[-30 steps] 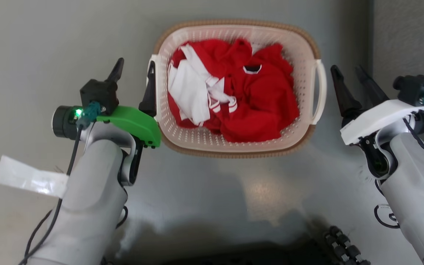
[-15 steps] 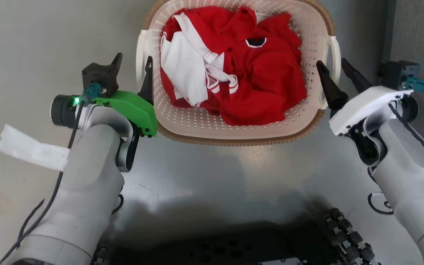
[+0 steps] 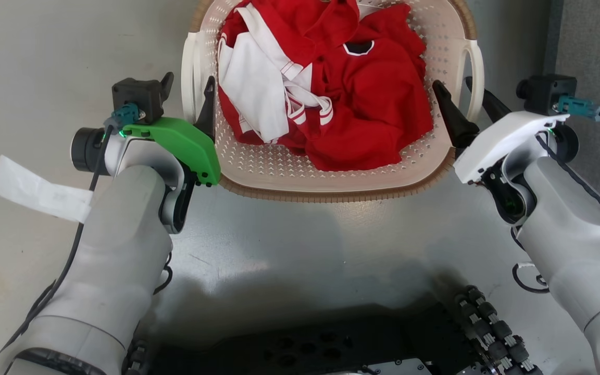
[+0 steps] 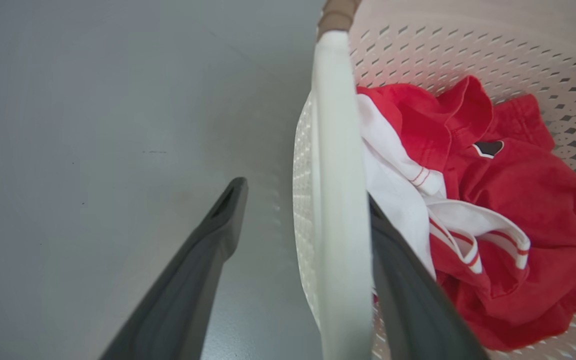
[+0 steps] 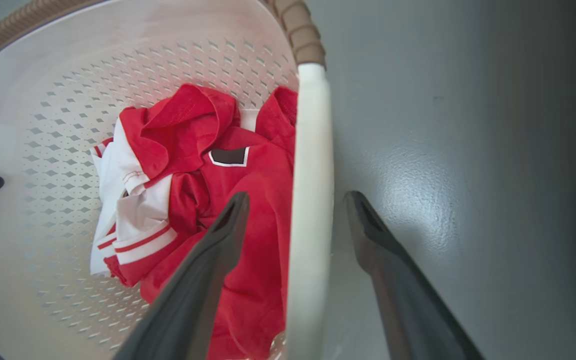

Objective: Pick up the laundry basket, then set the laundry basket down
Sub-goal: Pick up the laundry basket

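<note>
A robot's two arms flank a laundry basket point(image 3: 331, 197) on the grey floor point(image 3: 305, 250) just ahead of its dark base point(image 3: 305, 349), which the head view cuts off at the bottom. The basket's far end runs out of the top of that view, and its underside is hidden. The left claw point(image 3: 188, 82) stands open astride the left handle point(image 4: 335, 150), one finger outside and clear, the other inside the basket with its tip hidden behind the handle. The right claw point(image 3: 453, 83) is also open, a finger on either side of the right handle point(image 5: 308, 200) and touching neither. Crumpled red and white clothes point(image 3: 373, 104) cover the basket's bottom.
</note>
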Motion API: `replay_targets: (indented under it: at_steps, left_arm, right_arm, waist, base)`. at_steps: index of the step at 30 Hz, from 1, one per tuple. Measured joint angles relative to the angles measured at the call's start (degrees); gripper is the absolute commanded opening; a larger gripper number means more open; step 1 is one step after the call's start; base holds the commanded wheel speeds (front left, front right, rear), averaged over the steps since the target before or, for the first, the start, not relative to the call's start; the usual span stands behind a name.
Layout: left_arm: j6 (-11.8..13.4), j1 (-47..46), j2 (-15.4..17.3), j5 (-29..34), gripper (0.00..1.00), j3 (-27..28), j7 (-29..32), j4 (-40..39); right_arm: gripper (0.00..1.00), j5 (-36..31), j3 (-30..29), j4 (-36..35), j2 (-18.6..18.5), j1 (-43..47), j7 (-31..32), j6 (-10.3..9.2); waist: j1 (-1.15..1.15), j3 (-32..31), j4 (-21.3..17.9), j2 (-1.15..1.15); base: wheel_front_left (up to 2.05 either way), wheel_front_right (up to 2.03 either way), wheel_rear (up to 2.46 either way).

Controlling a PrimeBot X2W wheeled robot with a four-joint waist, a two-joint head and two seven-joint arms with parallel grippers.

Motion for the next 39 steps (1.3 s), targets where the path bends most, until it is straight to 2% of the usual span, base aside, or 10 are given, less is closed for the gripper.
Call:
replay_targets:
  at_steps: [1,2,3,4,5,6,14,25,33,39]
  left_arm:
    - [-0.02,-0.24,0.00,-0.22,0.89,-0.23,0.00,0.25]
    - [-0.08,-0.44,0.00,-0.51,0.81,-0.49,0.00,0.45]
    - [-0.33,-0.60,-0.01,-0.74,0.54,-0.79,0.00,0.63]
    - [-0.54,-0.71,-0.02,-0.99,0.46,-1.04,0.00,0.81]
    - [-0.60,-0.86,-0.03,-1.15,0.23,-1.27,-0.01,0.93]
    - [-0.79,-0.98,-0.20,-1.32,0.00,-1.53,-0.02,1.14]
    - [-0.96,-2.15,-0.77,-3.80,0.00,-3.09,-0.51,2.86]
    - [-1.60,-2.03,-0.82,-7.27,0.00,-5.22,-0.51,6.19]
    - [-2.99,-0.32,-0.81,-10.04,0.00,-7.01,-0.49,7.99]
    - [-3.67,2.36,-0.85,-13.19,0.00,-8.28,0.07,8.96]
  right_arm:
    - [0.52,0.26,0.31,0.16,0.01,-0.30,0.00,0.00]
    - [0.49,0.54,0.55,0.35,0.01,-0.51,0.00,0.00]
    - [0.39,0.69,0.80,0.66,0.01,-0.71,0.00,0.00]
    - [0.35,0.74,1.05,1.03,0.00,-0.96,0.00,-0.01]
    - [0.23,0.97,1.25,1.31,-0.10,-1.16,0.00,0.00]
    - [0.00,1.32,1.47,1.52,-0.12,-1.32,0.00,0.00]
    - [0.00,3.16,3.09,2.63,-0.20,-2.43,-0.69,-0.03]
    - [0.00,5.04,6.33,5.19,0.64,-2.70,-0.74,-0.09]
    - [0.00,7.04,9.03,7.12,0.91,-2.49,-0.59,-0.10]
    - [0.00,8.82,11.38,8.80,1.18,-1.91,1.99,-0.08]
  waist:
    - [0.00,0.06,0.00,0.00]
    - [0.00,0.12,-0.01,0.00]
    - [0.00,0.17,-0.01,0.00]
    - [0.00,0.23,-0.02,0.00]
    - [0.00,0.28,-0.03,0.00]
    - [0.00,0.34,-0.04,0.00]
    - [0.00,0.33,-0.06,0.00]
    - [0.00,-2.83,-0.04,0.00]
    - [0.00,-7.63,-0.17,0.00]
    - [0.00,-12.71,-0.08,0.00]
  base:
    - [0.00,0.00,0.00]
    - [0.00,0.00,0.00]
    - [0.00,0.00,0.00]
    - [0.00,0.00,0.00]
    - [0.00,0.00,0.00]
    - [0.00,0.00,0.00]
    - [0.00,0.00,0.00]
    - [0.00,0.00,0.00]
    - [0.00,0.00,0.00]
    - [0.00,0.00,0.00]
